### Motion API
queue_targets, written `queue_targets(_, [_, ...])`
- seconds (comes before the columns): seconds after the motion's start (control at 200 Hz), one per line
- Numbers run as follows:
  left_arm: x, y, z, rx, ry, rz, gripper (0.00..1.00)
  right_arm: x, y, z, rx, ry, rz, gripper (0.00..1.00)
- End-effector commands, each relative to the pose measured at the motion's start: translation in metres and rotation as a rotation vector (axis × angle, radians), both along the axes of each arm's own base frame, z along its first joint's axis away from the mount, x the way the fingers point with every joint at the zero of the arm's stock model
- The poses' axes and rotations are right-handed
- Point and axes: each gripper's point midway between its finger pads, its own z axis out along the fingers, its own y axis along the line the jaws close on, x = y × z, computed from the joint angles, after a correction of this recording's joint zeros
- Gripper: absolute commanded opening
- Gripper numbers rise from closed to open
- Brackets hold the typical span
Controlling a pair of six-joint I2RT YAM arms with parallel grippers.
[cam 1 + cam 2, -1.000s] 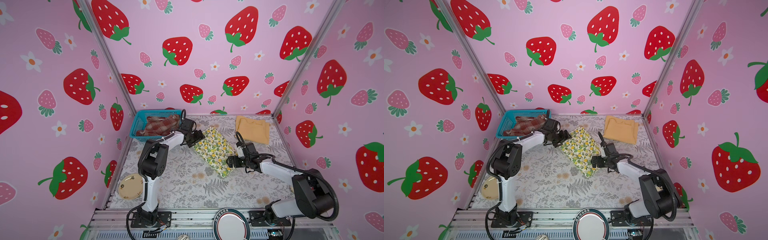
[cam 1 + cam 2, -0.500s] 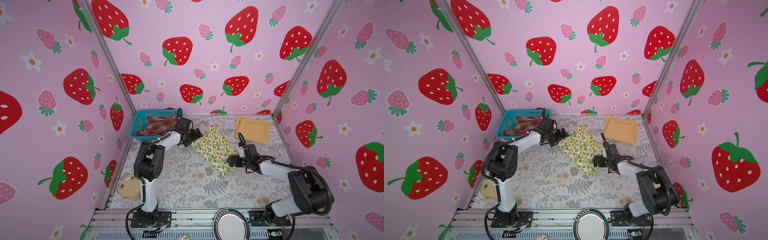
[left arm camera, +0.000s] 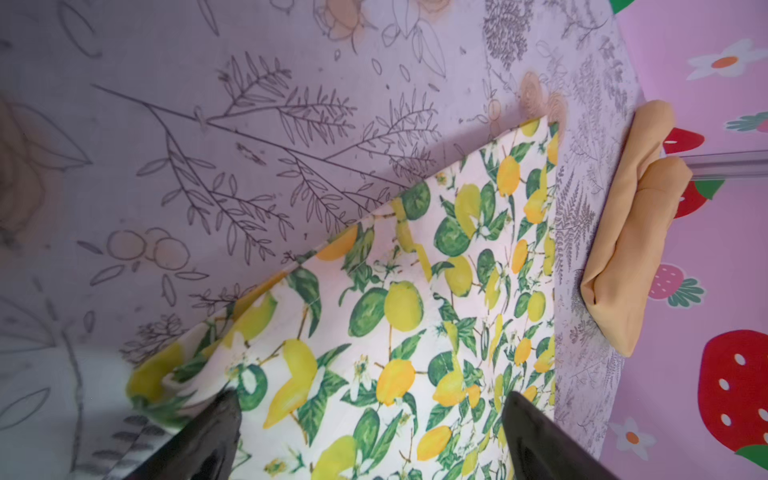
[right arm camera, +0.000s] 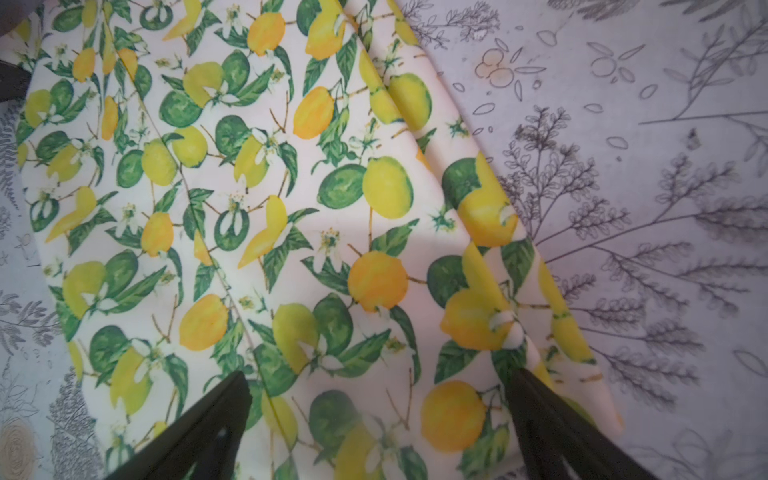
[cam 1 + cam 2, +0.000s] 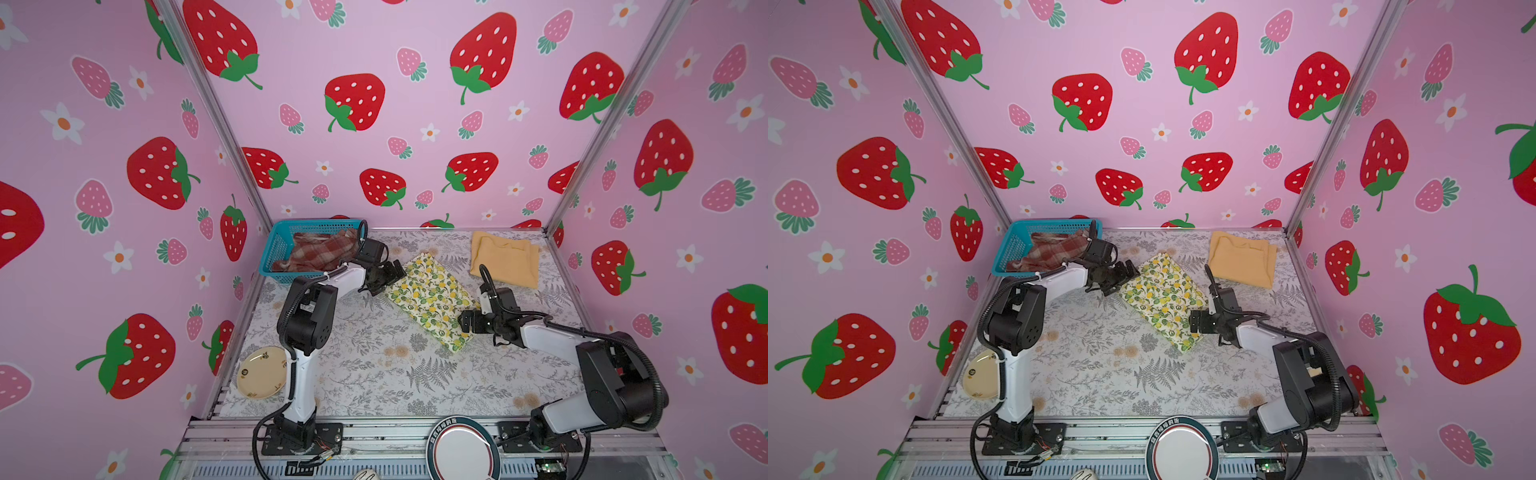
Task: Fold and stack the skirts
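Left end effector: jaws spread, nothing pinched, low at the far-left edge of the lemon skirt. Right end effector: also released, at the skirt's opposite, near-right edge.

The lemon skirt lies flat, a folded oblong set slantwise mid-counter. My wrist views show layered edges, so I judge the fold set.

The mustard skirt is folded in the far right corner, well apart, probably the base of the stack.

The plaid skirt sits crumpled in the teal basket, not yet folded.

I flank the lemon skirt, likely so that two opposite pinches can lift it without spilling the fold.
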Motion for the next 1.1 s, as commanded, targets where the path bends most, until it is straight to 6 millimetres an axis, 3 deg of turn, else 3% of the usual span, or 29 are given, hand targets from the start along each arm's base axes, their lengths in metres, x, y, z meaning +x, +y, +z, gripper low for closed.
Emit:
queue_targets(0.0, [0.001, -0.004, -0.011, 0.016, 0.021, 0.011, 0.99, -0.014, -0.02, -0.023, -0.095, 0.1, -0.028, 1.0])
queue_targets(0.13, [-0.013, -0.005, -0.012, 0.042, 0.017, 0.012, 0.99, -0.004, -0.02, -0.021, -0.113, 0.098, -0.023, 1.0])
queue_targets(0.28, [-0.043, -0.007, -0.013, 0.03, 0.021, 0.031, 0.99, 0.013, -0.013, -0.02, -0.124, 0.11, -0.005, 1.0])
queue_targets(0.595, [-0.144, 0.002, -0.026, 0.018, 0.035, 0.037, 1.0, 0.054, 0.008, -0.024, -0.126, 0.129, 0.047, 1.0])
queue_targets(0.69, [-0.163, 0.004, -0.017, 0.022, 0.008, 0.017, 1.0, 0.066, 0.013, -0.019, -0.13, 0.126, 0.054, 1.0])
queue_targets(0.795, [-0.158, 0.005, 0.013, 0.037, -0.067, -0.007, 0.99, 0.07, 0.019, 0.003, -0.079, 0.08, 0.045, 1.0])
queue_targets(0.936, [-0.119, 0.002, 0.059, 0.127, -0.176, -0.052, 0.99, 0.053, 0.031, 0.033, -0.001, 0.035, 0.058, 1.0])
queue_targets(1.001, [-0.099, -0.005, 0.069, 0.133, -0.189, -0.078, 0.99, 0.04, 0.038, 0.042, 0.018, 0.021, 0.069, 1.0])
queue_targets(1.096, [-0.068, -0.012, 0.067, 0.152, -0.192, -0.093, 0.99, 0.021, 0.047, 0.053, 0.046, 0.001, 0.086, 1.0])
